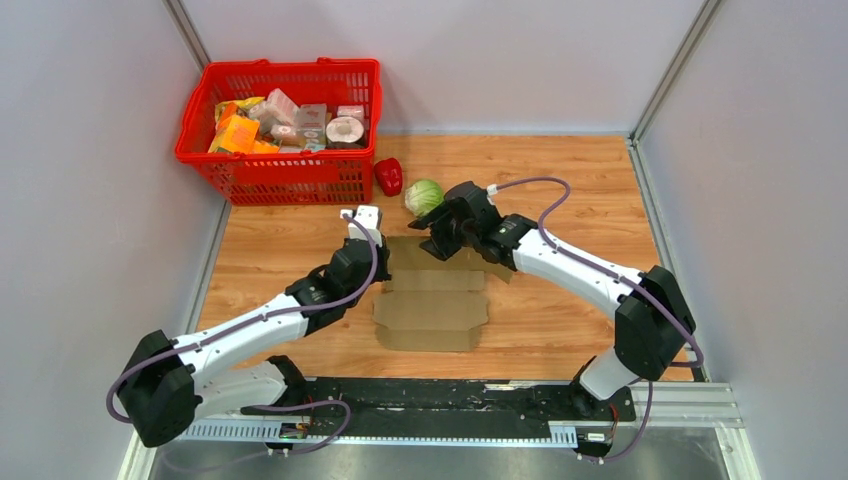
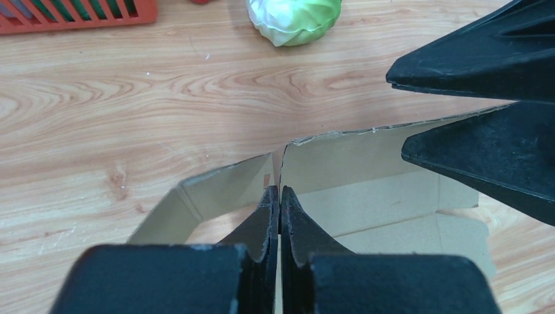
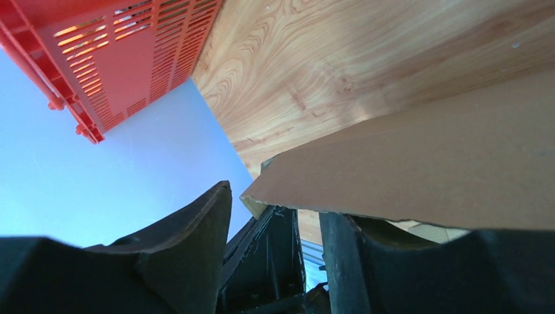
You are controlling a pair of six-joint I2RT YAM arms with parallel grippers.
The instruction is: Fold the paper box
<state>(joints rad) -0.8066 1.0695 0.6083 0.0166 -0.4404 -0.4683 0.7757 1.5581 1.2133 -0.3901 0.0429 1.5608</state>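
A: Right, eyes on the paper box [image 1: 430, 310]. It lies mostly flat in the middle of the wooden surface [image 1: 570, 190], between the two arms. It's brown and unprinted, with its far flaps raised.

B: And the left claw [image 2: 280, 193]?

A: Shut tight, fingertips pressed together right at the corner where two raised flaps meet. Whether any cardboard is pinched between them, I can't tell.

B: Over to the right claw [image 2: 397, 111].

A: Parted, reaching in at the middle of the box's far edge. Its two fingers straddle the top edge of a raised flap. From its own wrist view the cardboard leans on one finger [image 3: 366, 268] while the other sits just clear of it. No firm grip that I can see.

B: Anything else nearby?

A: A green cabbage [image 1: 424, 196] sits just beyond the box, close to the right claw, with a red pepper [image 1: 388, 176] beside it. The red mesh basket [image 1: 290, 182], full of small packages [image 1: 240, 132], is in the far left corner, well apart from the box.
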